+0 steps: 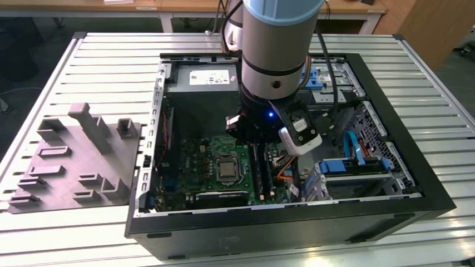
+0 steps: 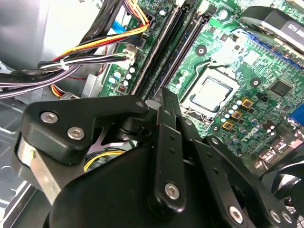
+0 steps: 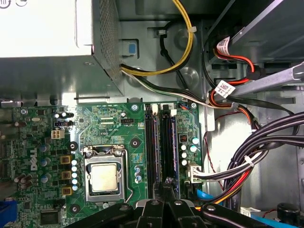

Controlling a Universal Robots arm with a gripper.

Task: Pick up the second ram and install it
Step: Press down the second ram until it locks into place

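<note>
The gripper (image 2: 164, 97) hangs over the memory slots (image 3: 161, 142), jaws shut with nothing between them.

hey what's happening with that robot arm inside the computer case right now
A robot arm has reached down into an open computer case on a slatted table. Its gripper sits just over the black memory slots on the green motherboard, beside the processor. In both wrist views the slots lie right at the gripper's tip. Nothing is pinched there.
</note>
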